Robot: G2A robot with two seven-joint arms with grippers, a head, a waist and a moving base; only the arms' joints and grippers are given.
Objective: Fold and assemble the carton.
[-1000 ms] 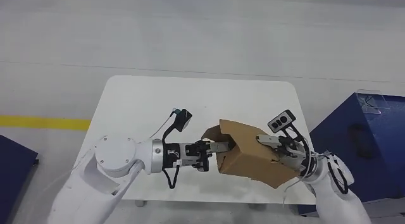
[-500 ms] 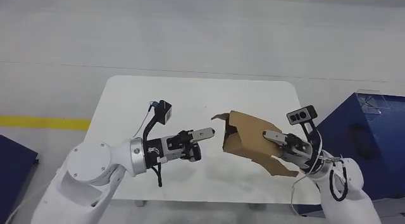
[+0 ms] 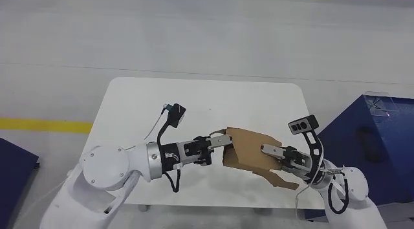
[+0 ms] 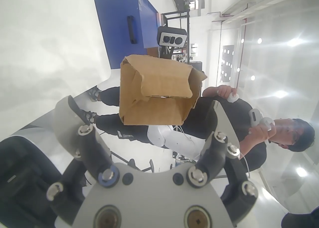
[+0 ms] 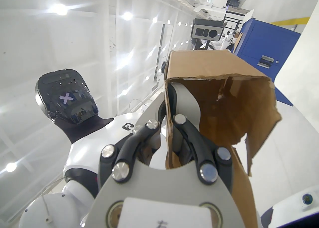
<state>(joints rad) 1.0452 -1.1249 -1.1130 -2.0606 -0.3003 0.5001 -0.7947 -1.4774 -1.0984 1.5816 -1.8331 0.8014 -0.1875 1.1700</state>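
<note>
A brown carton hangs tilted over the front right part of the white table. My right gripper is shut on one of its side walls, at the open end with loose flaps. In the right wrist view the carton wall runs between the fingers of the right gripper. My left gripper stands open just at the carton's other end, where the flaps are folded in. The left wrist view shows that folded end straight ahead, beyond the spread fingers of the left gripper.
A blue cabinet stands close to the table's right side. Another blue object sits off the left front corner. The table's left and back parts are bare.
The left gripper, which had pulled back to the left out of the carton, has come right again to the carton's end. The right gripper has brought the carton lower and slightly left.
</note>
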